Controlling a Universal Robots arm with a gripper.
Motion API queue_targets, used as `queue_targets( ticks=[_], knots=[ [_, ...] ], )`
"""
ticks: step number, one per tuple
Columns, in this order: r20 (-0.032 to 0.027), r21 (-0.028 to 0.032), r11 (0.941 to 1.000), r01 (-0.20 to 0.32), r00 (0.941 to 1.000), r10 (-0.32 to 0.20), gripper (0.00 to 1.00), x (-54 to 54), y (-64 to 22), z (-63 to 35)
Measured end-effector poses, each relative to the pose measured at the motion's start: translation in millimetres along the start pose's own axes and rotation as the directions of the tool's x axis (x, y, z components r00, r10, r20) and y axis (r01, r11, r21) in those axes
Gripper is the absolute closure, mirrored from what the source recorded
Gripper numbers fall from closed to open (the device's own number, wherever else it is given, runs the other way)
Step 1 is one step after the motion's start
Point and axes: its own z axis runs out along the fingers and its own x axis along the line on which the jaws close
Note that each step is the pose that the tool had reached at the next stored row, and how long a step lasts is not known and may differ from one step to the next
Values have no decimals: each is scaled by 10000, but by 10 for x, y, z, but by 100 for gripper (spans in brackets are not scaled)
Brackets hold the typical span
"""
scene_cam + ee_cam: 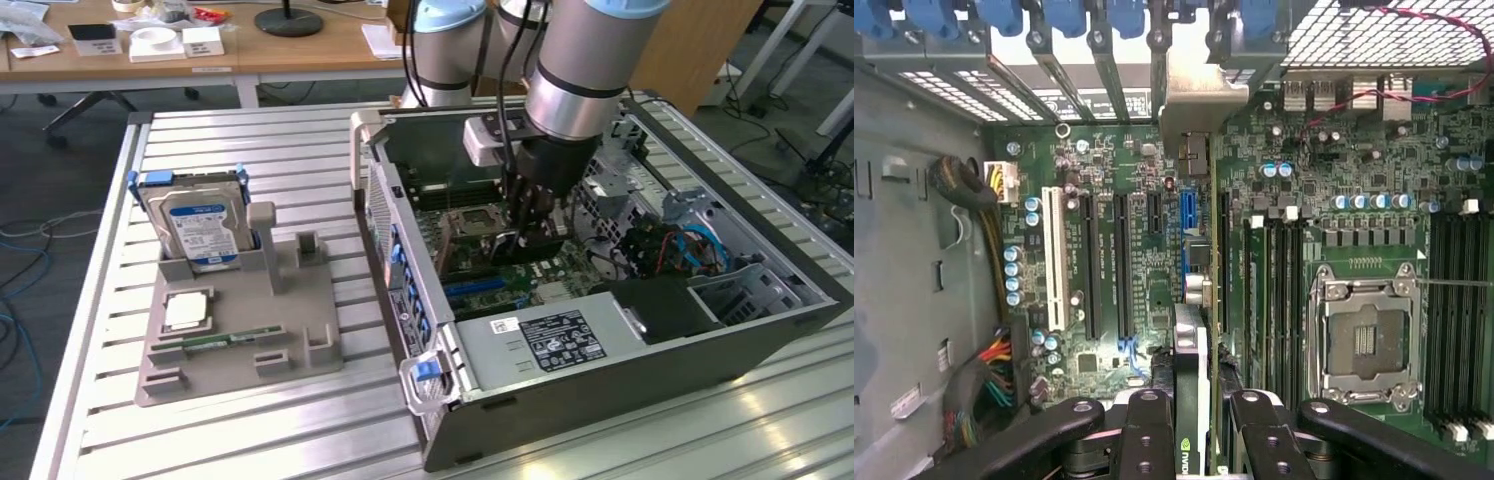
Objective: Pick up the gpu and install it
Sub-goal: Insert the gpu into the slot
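Inside the open computer case (pixel 641 390) the arm's jaws are clamped on the gpu (pixel 1194 390). It is held edge-on among the motherboard's (pixel 1114 180) expansion slots, just beside the blue slot (pixel 1186 215), with its silver bracket (pixel 1204 100) toward the rear wall. A hard drive (pixel 200 225) stands outside on the desk (pixel 267 140).

Open computer case (pixel 574 410), hard drive (pixel 203 228) (blue-white label) upright in grey holder (pixel 227 377), memory stick (pixel 230 341) lying flat
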Motion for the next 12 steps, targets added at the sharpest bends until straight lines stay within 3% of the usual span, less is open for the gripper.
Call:
queue_targets(
  ticks=[12],
  knots=[
    [-2,-1,10000,2,10000,-2,73,6,39,78]
  ],
)
